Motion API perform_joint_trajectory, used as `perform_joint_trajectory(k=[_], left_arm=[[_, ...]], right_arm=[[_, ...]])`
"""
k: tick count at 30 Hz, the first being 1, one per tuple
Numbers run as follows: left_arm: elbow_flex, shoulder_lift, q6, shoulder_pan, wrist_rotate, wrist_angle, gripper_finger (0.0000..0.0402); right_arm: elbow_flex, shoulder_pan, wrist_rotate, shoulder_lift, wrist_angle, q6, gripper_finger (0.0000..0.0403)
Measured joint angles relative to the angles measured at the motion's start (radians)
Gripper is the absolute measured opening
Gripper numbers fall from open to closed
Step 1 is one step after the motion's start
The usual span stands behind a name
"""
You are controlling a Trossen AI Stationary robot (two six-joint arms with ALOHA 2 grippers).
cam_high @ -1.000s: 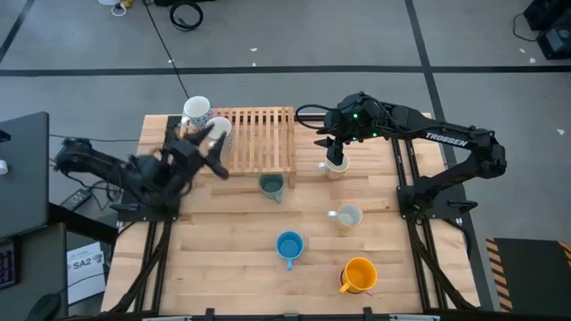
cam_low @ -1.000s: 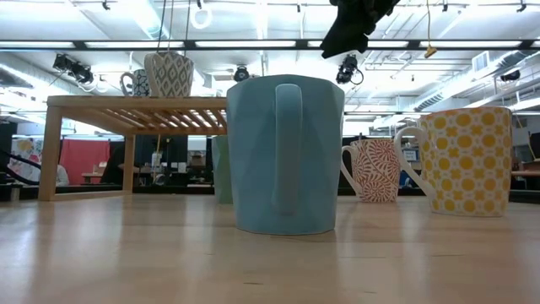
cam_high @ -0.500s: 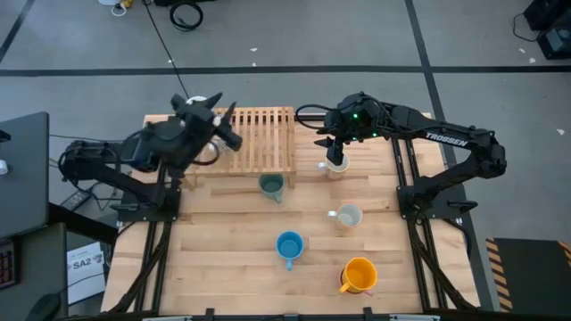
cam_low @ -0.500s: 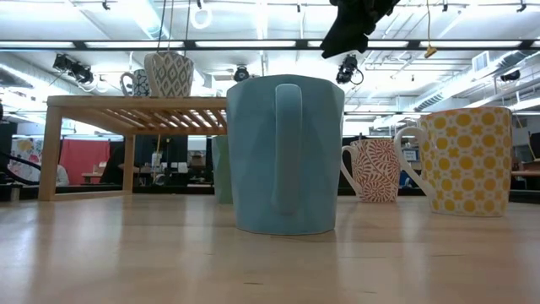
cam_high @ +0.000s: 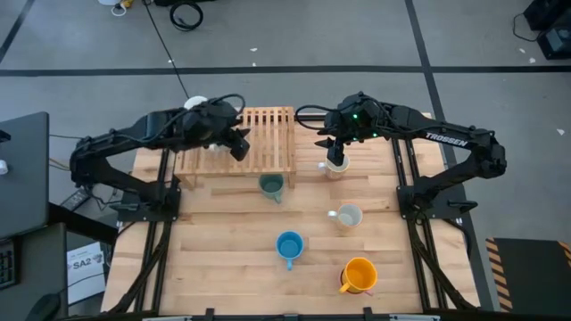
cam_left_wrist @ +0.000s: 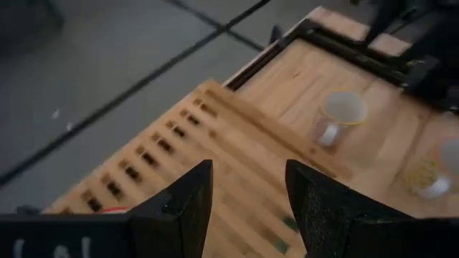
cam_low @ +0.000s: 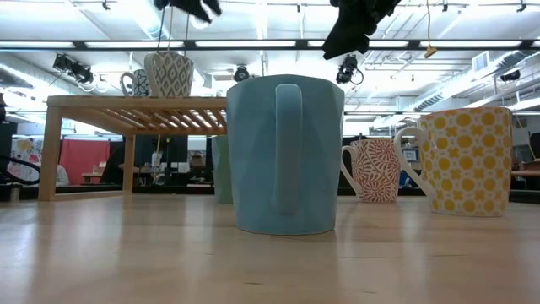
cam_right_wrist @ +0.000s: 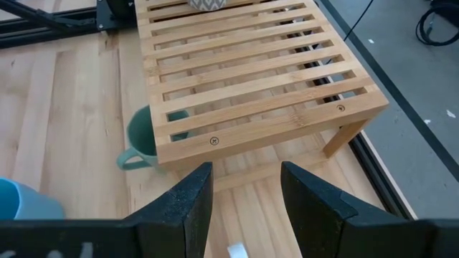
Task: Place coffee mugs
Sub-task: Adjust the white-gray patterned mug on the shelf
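Note:
Two patterned mugs (cam_low: pixel 169 74) (cam_low: pixel 135 82) stand on the slatted wooden rack (cam_high: pixel 263 138); the high view shows only bits of both, one behind and one below my left arm. My left gripper (cam_high: pixel 239 145) hangs open and empty over the rack's left part. On the table stand a green mug (cam_high: pixel 271 185) by the rack's near edge, a red-patterned mug (cam_high: pixel 336 168), a cream mug (cam_high: pixel 348 216), a blue mug (cam_high: pixel 289 245) and an orange mug (cam_high: pixel 359 275). My right gripper (cam_high: pixel 335 153) hangs open above the red-patterned mug, touching nothing.
The rack fills the table's far left-centre, and the green mug (cam_right_wrist: pixel 147 136) sits partly under its near edge. Bare wood lies along the table's left side and near-left corner. Dark arm frames run along both side edges.
My left arm has swung from the table's left edge over the rack. Its gripper has moved toward the table's right across the slats and turned, staying open and empty. The mugs have kept their places.

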Motion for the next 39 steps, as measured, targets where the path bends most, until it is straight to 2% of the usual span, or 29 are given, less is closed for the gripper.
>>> perform_joint_trajectory(k=[11, 17, 28, 39], left_arm=[[0.002, 0.036, -0.090, 0.138, 0.155, -0.124, 0.0183], [0.000, 0.059, -0.095, 0.150, 0.160, -0.230, 0.0183], [0.000, 0.138, -0.091, 0.150, 0.151, -0.256, 0.0181], [0.000, 0.145, -0.090, 0.152, 0.130, -0.272, 0.0115]], right_arm=[[0.000, 0.000, 0.000, 0.000, -0.004, 0.000, 0.0170], [0.000, 0.000, 0.000, 0.000, -0.005, 0.000, 0.0170], [0.000, 0.000, 0.000, 0.000, -0.005, 0.000, 0.0170], [0.000, 0.000, 0.000, 0.000, -0.005, 0.000, 0.0170]])
